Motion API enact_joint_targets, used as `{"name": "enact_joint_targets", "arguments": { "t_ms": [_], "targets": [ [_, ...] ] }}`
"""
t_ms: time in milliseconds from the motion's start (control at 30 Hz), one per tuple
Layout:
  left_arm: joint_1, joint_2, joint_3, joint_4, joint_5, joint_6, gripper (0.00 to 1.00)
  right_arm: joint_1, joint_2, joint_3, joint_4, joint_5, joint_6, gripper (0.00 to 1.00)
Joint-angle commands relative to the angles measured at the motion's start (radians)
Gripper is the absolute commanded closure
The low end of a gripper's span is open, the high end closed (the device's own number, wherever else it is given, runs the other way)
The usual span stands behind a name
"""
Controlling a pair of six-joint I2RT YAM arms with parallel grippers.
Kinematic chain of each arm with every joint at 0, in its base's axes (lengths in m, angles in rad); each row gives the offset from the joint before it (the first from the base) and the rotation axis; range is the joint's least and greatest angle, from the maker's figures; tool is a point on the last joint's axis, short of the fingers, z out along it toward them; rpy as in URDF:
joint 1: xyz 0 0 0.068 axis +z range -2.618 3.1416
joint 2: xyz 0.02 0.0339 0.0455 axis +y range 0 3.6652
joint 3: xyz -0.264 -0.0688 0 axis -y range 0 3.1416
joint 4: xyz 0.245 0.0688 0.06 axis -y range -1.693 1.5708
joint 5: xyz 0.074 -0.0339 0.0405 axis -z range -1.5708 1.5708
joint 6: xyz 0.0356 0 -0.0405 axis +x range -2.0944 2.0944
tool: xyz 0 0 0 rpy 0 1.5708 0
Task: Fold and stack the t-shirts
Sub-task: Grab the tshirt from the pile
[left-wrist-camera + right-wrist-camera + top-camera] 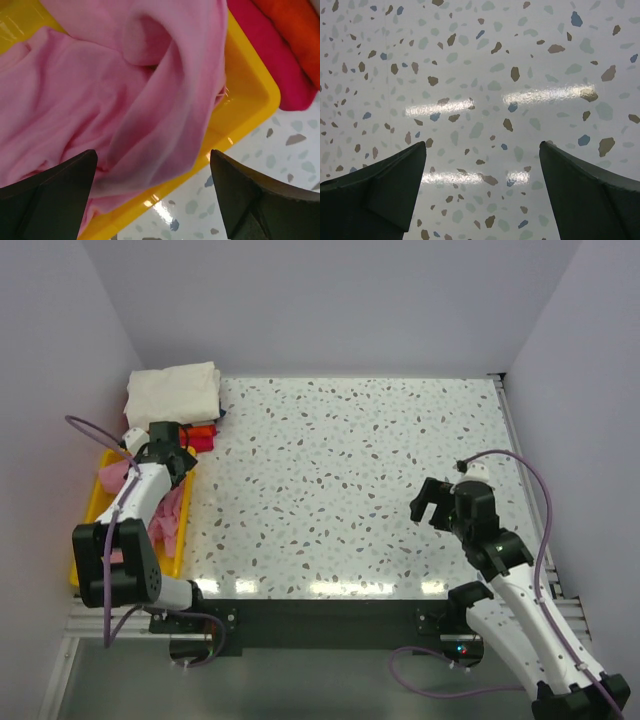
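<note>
From above, your left gripper [172, 448] hangs over the far end of the yellow tray [92, 502] at the table's [350, 470] left edge. The light pink t-shirt [170, 515] lies crumpled in that tray. Beyond it, the folded cream-white t-shirt [175, 392] sits in the far left corner, with the orange t-shirt [203, 430] and red t-shirt [203, 443] just beside its near edge. Your right gripper [430, 502] hovers well apart, over bare speckled tabletop.

The left wrist view adds what the arm hides. The jaws are spread wide above pink cloth draped to the tray's rim, gripping nothing, and the red and orange folds lie just outside the tray.

In the right wrist view the jaws are spread, with only tabletop between them.
</note>
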Motion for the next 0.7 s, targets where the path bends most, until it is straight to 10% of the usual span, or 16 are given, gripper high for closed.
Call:
{"name": "enact_joint_targets", "arguments": {
  "t_ms": [0, 133, 433, 667],
  "targets": [
    [0.056, 0.075, 0.081, 0.083, 0.041, 0.055, 0.0, -0.004, 0.013, 0.015, 0.038, -0.001, -0.017, 0.01],
    [0.102, 0.145, 0.098, 0.122, 0.083, 0.07, 0.03, -0.004, 0.03, 0.02, 0.035, 0.007, -0.017, 0.01],
    [0.123, 0.117, 0.125, 0.113, 0.134, 0.084, 0.97, -0.004, 0.047, 0.024, 0.034, 0.019, -0.015, 0.01],
    [0.122, -0.153, 0.135, 0.142, 0.229, 0.099, 1.0, -0.004, 0.046, 0.017, 0.038, 0.009, -0.017, 0.01]
  ]
}}
